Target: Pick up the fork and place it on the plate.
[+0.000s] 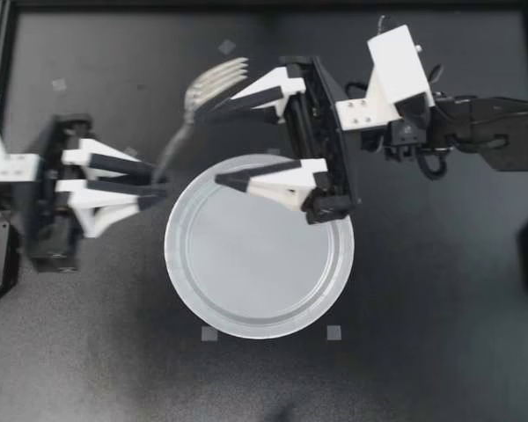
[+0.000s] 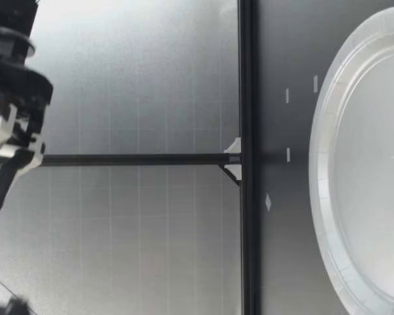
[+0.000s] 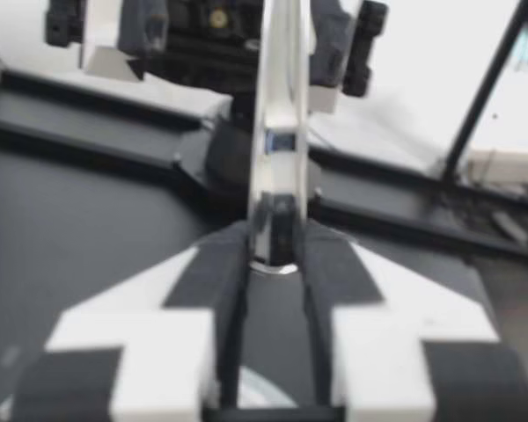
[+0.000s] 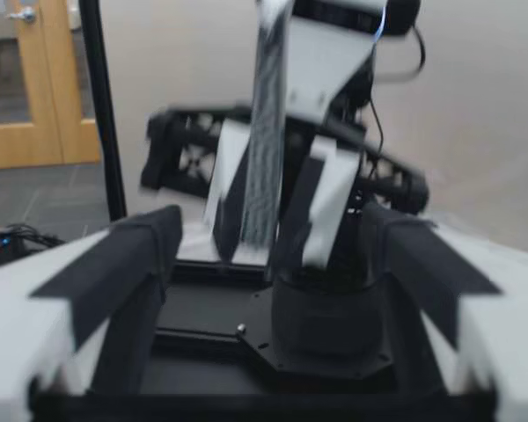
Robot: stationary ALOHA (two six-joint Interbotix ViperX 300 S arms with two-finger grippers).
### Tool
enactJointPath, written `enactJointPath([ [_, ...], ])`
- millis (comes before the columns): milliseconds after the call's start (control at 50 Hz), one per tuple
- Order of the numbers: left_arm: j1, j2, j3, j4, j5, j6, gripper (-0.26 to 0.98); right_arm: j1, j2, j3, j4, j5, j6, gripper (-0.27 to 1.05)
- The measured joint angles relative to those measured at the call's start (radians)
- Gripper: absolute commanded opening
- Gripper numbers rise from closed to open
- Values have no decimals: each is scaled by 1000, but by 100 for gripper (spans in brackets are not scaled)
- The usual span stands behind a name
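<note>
Plate (image 2: 322,170) is right up against the low cam, flat on the table (image 1: 440,352) and nothing on it yet. So the task isn't done.

The fork (image 1: 213,81) is up in the air, not on the table. The left gripper (image 1: 161,187) has it pinched by the handle end. In the left wrist view both fingers are squeezed tight on the handle and the rest of the fork sticks straight out ahead. From the top, the tines point away from the left arm and sit just past the plate's rim, not over it.

The right gripper (image 1: 209,148) is spread wide and holding nothing. Its fingers straddle the fork's neck. In the right wrist view the fork runs up the middle of the gap and touches neither finger, as far as I can tell.

My read: the left holds it by the tail end and the right is open around the neck, so this looks like a handover just done, right to left. The right arm sits over the plate's edge, but it'd be the left one's job now to drop the fork there. Could be wrong though.
</note>
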Motion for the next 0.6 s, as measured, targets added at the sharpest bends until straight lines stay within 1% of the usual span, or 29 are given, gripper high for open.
enactJointPath([
  [80,0,-98,0,0,161,-3,1,-2,-23,40,9,17,3,76],
  [160,0,-176,2,-12,368,-17,1,-2,-48,92,34,40,9,76],
  [280,0,-221,11,-49,661,-54,1,-2,-95,169,86,74,15,76],
  [340,0,-221,28,-66,772,-80,1,-2,-120,206,117,100,15,76],
  [400,-2,-215,48,-74,838,-94,1,-2,-149,242,149,138,14,76],
  [500,-8,-204,86,-77,894,-97,1,-2,-190,288,186,202,12,76],
  [600,-9,-193,132,-77,894,-101,1,-2,-221,324,206,242,14,76],
])
